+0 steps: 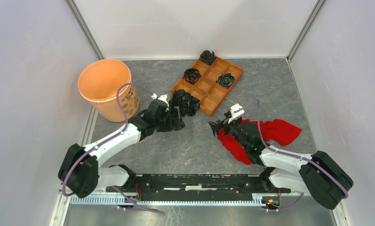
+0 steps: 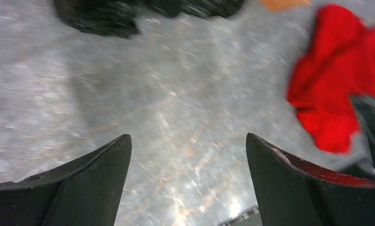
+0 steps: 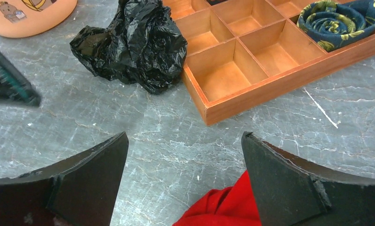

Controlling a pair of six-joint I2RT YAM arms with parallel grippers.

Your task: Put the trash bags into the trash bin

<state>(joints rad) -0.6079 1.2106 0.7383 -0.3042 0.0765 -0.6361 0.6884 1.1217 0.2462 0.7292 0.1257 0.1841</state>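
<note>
One trash bag [image 1: 185, 102] is in view: a crumpled wad of thin, glossy black film, full of sharp creases that catch the light. It lies on the grey marbled tabletop [image 1: 190, 146], against the near left corner of the tray [image 1: 212, 96] and apart from the trash bin [image 1: 104, 82].

There is one trash bin, a round terracotta-orange bucket. It stands upright at the far left of the tabletop, with dark lettering and small printed figures on its side.

There is one flat orange tray, divided into square compartments. It holds three dark rolled fabric pieces [image 1: 225, 80], each in its own compartment. The one seen from the right wrist is dark blue with a yellow pattern.

One red cloth [image 1: 279, 132] lies bunched on the right side of the tabletop, partly under the right arm.

There are two arms. The left hand [image 1: 178, 118] sits just beside the bag on its near side, with its two fingers spread wide and only bare tabletop between them. Its wrist view is blurred, and the bag shows as a dark mass at the top edge. The right hand [image 1: 216, 127] is also spread wide and grips nothing. It is low over the tabletop between the red cloth and the tray and points toward the bag.
</note>
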